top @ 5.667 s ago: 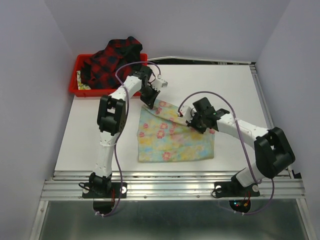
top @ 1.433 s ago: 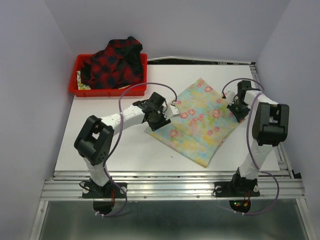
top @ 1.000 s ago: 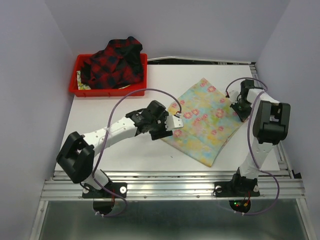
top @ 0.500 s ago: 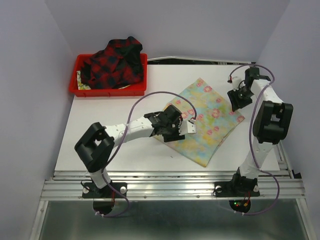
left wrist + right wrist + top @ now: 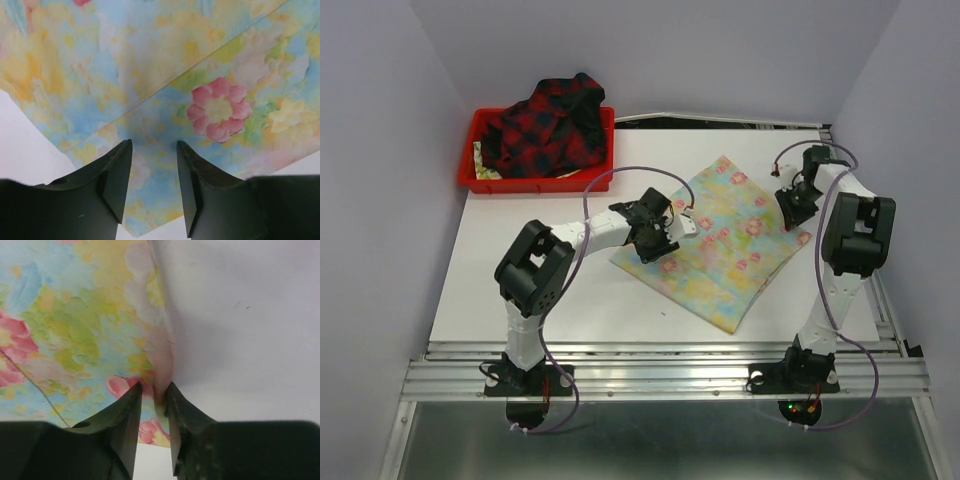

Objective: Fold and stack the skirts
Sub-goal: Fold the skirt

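Note:
The pastel yellow and blue floral skirt [image 5: 720, 245] lies folded flat as a diamond on the white table. My left gripper [image 5: 660, 240] hovers over its left corner, and the left wrist view shows the left gripper [image 5: 153, 147] open above the cloth [image 5: 165, 75] with nothing between its fingers. My right gripper [image 5: 790, 210] sits at the skirt's right corner. In the right wrist view the right gripper [image 5: 154, 389] stands narrow with a raised ridge of the skirt's edge [image 5: 160, 360] between the still-open jaws. The red-and-black plaid skirt [image 5: 545, 125] is heaped in the tray at the back left.
The red plastic tray [image 5: 535, 182] stands at the table's back left corner, with a bit of pale cloth [image 5: 480, 155] at its left end. Bare white table [image 5: 520, 270] stretches left of the floral skirt. A metal rail [image 5: 660, 370] runs along the near edge.
My left gripper has moved from the back left corner of the floral skirt to its left corner. My right gripper has dropped onto the right corner and opened a little around the cloth edge.

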Controlling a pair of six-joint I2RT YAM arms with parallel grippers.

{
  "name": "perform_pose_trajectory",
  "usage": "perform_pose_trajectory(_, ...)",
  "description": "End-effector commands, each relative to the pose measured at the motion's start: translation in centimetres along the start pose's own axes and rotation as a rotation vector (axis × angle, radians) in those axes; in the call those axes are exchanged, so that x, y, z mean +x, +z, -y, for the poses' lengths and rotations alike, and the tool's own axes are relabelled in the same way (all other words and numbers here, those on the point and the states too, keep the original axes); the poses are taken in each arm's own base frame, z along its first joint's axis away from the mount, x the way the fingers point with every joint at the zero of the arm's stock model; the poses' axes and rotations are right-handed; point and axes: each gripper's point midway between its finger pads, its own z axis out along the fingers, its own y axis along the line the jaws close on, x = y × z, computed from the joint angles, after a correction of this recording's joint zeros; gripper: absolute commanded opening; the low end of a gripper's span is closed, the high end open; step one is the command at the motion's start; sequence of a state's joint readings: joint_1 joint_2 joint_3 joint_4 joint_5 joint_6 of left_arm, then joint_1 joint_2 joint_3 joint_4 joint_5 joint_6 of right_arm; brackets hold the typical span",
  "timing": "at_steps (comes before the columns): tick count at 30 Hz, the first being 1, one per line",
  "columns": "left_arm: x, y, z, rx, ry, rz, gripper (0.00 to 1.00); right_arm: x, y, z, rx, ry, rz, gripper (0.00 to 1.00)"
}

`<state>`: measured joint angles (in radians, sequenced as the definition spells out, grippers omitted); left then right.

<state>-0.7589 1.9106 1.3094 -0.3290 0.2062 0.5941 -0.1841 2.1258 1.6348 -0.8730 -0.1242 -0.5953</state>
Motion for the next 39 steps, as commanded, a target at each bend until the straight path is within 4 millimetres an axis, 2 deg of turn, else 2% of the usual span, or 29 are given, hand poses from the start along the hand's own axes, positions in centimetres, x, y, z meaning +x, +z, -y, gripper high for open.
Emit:
perform_pose_trajectory(1,-0.2,-0.6,0.8,0.036,0.003,0.006,0.47,1.2,1.1,0.0,0.006,-0.014,0.001,0.27)
perform_pose_trajectory(3,0.7,-0.6,1.9,0.066,0.062,-0.020,0.43,0.6,1.5,0.1,0.018,-0.023,0.008,0.16)
perform_pose_trajectory(4,1.4,-0.3,3.6,0.095,0.102,-0.048,0.42,-0.1,1.6,-0.2,0.020,-0.039,0.018,0.13)
perform_pose_trajectory(7,2.5,-0.2,6.8,0.157,0.193,-0.090,0.37,-2.2,1.6,-1.0,0.023,-0.091,0.061,0.04)
perform_pose_trajectory(8,3.0,-0.1,8.2,0.193,0.207,-0.098,0.36,-3.1,1.6,-2.0,0.017,-0.124,0.070,0.01)
perform_pose_trajectory(9,3.0,-0.1,9.7,0.229,0.228,-0.107,0.34,-3.8,1.4,-2.4,0.019,-0.153,0.085,0.01)
perform_pose_trajectory(13,3.5,-0.3,13.3,0.328,0.281,-0.141,0.27,-6.2,1.0,-4.9,0.029,-0.293,0.136,0.01)
perform_pose_trajectory(15,3.2,-0.8,14.7,0.370,0.303,-0.132,0.27,-7.1,1.0,-6.7,0.027,-0.362,0.159,0.01)
perform_pose_trajectory(17,1.9,-2.2,16.8,0.439,0.330,-0.096,0.28,-8.0,0.7,-8.7,0.017,-0.433,0.188,0.01)
perform_pose_trajectory(19,0.1,-3.9,18.3,0.487,0.338,-0.031,0.33,-8.7,0.2,-10.1,0.012,-0.468,0.215,0.01)
perform_pose_trajectory(21,-1.5,-5.8,18.5,0.512,0.315,0.021,0.40,-8.9,-0.3,-11.8,-0.038,-0.507,0.241,0.01)
perform_pose_trajectory(22,-3.1,-7.5,17.9,0.510,0.301,0.090,0.48,-9.2,-0.7,-12.8,-0.051,-0.530,0.261,0.01)
perform_pose_trajectory(23,-3.3,-8.3,17.5,0.513,0.285,0.112,0.51,-9.4,-1.2,-13.0,-0.059,-0.540,0.278,0.02)
perform_pose_trajectory(24,-4.1,-10.0,16.8,0.512,0.307,0.147,0.55,-9.7,-2.2,-14.4,-0.096,-0.573,0.320,0.04)
perform_pose_trajectory(25,-4.5,-10.9,16.0,0.515,0.303,0.168,0.56,-10.1,-2.8,-14.9,-0.109,-0.584,0.354,0.05)
perform_pose_trajectory(26,-5.0,-12.0,13.7,0.498,0.249,0.204,0.57,-10.5,-3.4,-15.7,-0.122,-0.604,0.383,0.06)
perform_pose_trajectory(28,-5.4,-13.1,10.3,0.456,0.194,0.246,0.63,-11.2,-4.5,-16.7,-0.139,-0.618,0.432,0.15)
perform_pose_trajectory(29,-6.1,-13.7,7.8,0.400,0.184,0.270,0.65,-11.6,-4.6,-16.6,-0.133,-0.609,0.440,0.25)
perform_pose_trajectory(30,-5.4,-13.9,4.2,0.329,0.135,0.269,0.68,-11.7,-4.4,-16.6,-0.137,-0.583,0.434,0.43)
perform_pose_trajectory(31,-4.7,-12.9,1.6,0.256,0.110,0.225,0.71,-12.4,-4.7,-16.3,-0.121,-0.582,0.441,0.47)
perform_pose_trajectory(33,-5.7,-13.2,-3.1,0.143,0.081,0.246,0.74,-12.6,-4.5,-15.5,-0.087,-0.581,0.423,0.52)
perform_pose_trajectory(34,-5.6,-12.9,-6.5,0.080,0.049,0.241,0.76,-12.7,-4.2,-15.2,-0.073,-0.583,0.414,0.52)
perform_pose_trajectory(35,-4.6,-11.8,-7.8,0.060,0.016,0.215,0.77,-12.8,-4.1,-14.9,-0.061,-0.579,0.408,0.52)
perform_pose_trajectory(36,-6.0,-12.5,-10.4,-0.007,0.010,0.249,0.78,-12.7,-3.9,-14.7,-0.050,-0.586,0.399,0.52)
perform_pose_trajectory(37,-5.1,-11.0,-12.2,-0.020,-0.009,0.220,0.78,-12.7,-3.8,-14.6,-0.050,-0.587,0.395,0.52)
perform_pose_trajectory(39,-5.6,-9.8,-16.0,-0.100,-0.011,0.217,0.79,-12.7,-3.3,-14.5,-0.048,-0.585,0.382,0.52)
